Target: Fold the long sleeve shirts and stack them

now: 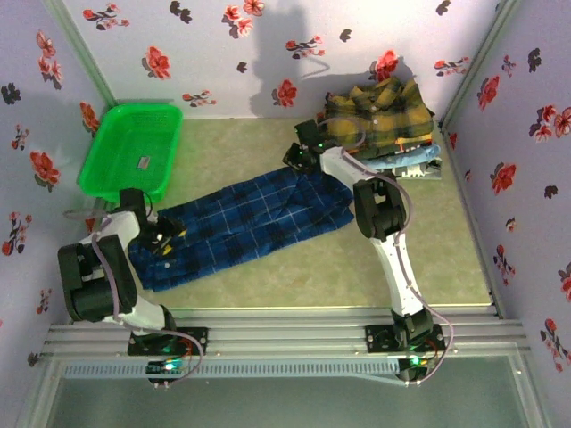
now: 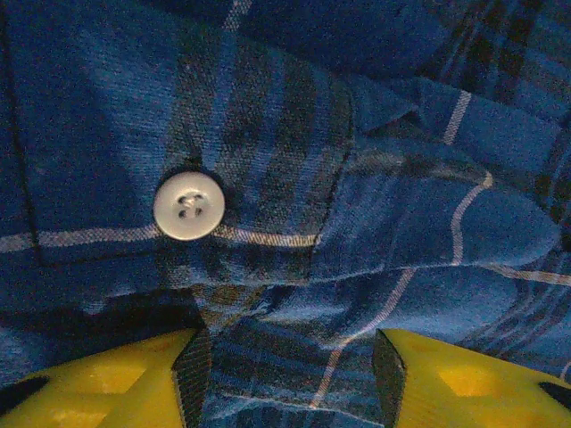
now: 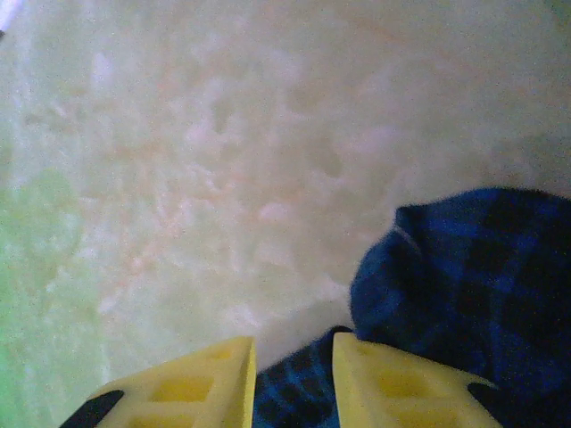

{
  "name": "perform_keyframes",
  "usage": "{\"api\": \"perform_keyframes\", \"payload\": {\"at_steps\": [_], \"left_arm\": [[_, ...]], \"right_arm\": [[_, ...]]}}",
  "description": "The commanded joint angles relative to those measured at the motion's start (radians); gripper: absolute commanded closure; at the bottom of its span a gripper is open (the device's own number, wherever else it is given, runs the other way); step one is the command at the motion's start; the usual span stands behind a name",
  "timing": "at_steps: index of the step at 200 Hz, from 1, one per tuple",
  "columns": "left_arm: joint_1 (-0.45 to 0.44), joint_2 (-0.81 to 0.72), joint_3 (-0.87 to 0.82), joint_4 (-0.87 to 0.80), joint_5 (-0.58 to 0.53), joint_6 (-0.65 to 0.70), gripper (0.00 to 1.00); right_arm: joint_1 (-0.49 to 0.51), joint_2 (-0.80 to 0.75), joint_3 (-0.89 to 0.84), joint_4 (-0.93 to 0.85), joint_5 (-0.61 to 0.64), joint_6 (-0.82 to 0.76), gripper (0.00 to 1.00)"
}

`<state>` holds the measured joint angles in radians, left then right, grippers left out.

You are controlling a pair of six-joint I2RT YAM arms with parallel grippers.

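**Garment in work.** The dark blue plaid cloth shirt with thin white lines lies spread at a slant across the pale green counter, one end near the left arm's base and the other toward the far right. It is already partly folded, into a long narrow strip.

**Left pincer**. It sits low over the near-left end of the shirt. In the wrist view its yellow fingers stand moderately apart with a ridge of cloth between them, just below a round white button. I cannot tell whether it is clamping the cloth.

**Right pincer**. It is at the far edge of the shirt, part open and opening, with blue cloth beyond the gap but not gripped.

**Stack.** The folded mustard-yellow and dark plaid shirt tops the folded light blue shirts at the far right, within the right arm's reach.

**Other.** The green plastic basket stands far left, close beside the shirt's left end.
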<state>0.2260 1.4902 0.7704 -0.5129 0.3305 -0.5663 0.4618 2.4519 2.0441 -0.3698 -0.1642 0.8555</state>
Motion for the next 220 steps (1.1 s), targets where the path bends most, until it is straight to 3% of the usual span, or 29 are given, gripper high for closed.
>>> {"api": "perform_keyframes", "payload": {"at_steps": [1,41,58,78,104,114,137,175,194,220], "left_arm": [[0.014,-0.068,-0.023,-0.025,0.056,-0.041,0.44],[-0.026,-0.342,0.058,-0.025,0.081,-0.063,0.31],[-0.051,-0.324,0.157,-0.11,0.064,0.018,0.28],[-0.091,-0.278,0.229,-0.159,0.04,0.119,0.27],[-0.215,-0.166,0.301,-0.253,-0.159,0.267,0.34],[-0.256,-0.102,0.324,-0.3,-0.238,0.284,0.38],[-0.27,0.02,0.326,-0.321,-0.262,0.265,0.43],[-0.267,0.14,0.335,-0.294,-0.327,0.223,0.48],[-0.243,0.21,0.338,-0.281,-0.303,0.19,0.48],[-0.176,0.248,0.271,-0.183,-0.17,0.117,0.48]], "right_arm": [[-0.005,-0.091,0.014,0.014,0.015,-0.056,0.64],[0.058,-0.432,-0.195,-0.02,0.105,-0.129,0.46],[0.109,-0.52,-0.211,-0.226,0.227,-0.152,0.43],[0.165,-0.57,-0.282,-0.404,0.307,-0.112,0.49],[0.218,-0.625,-0.523,-0.317,0.322,-0.013,0.64],[0.231,-0.632,-0.597,-0.255,0.327,0.025,0.69],[0.256,-0.588,-0.662,-0.163,0.354,0.071,0.7],[0.279,-0.457,-0.613,-0.129,0.355,0.071,0.72],[0.283,-0.399,-0.589,-0.136,0.36,0.116,0.73],[0.283,-0.329,-0.531,-0.138,0.377,0.17,0.72]]}}
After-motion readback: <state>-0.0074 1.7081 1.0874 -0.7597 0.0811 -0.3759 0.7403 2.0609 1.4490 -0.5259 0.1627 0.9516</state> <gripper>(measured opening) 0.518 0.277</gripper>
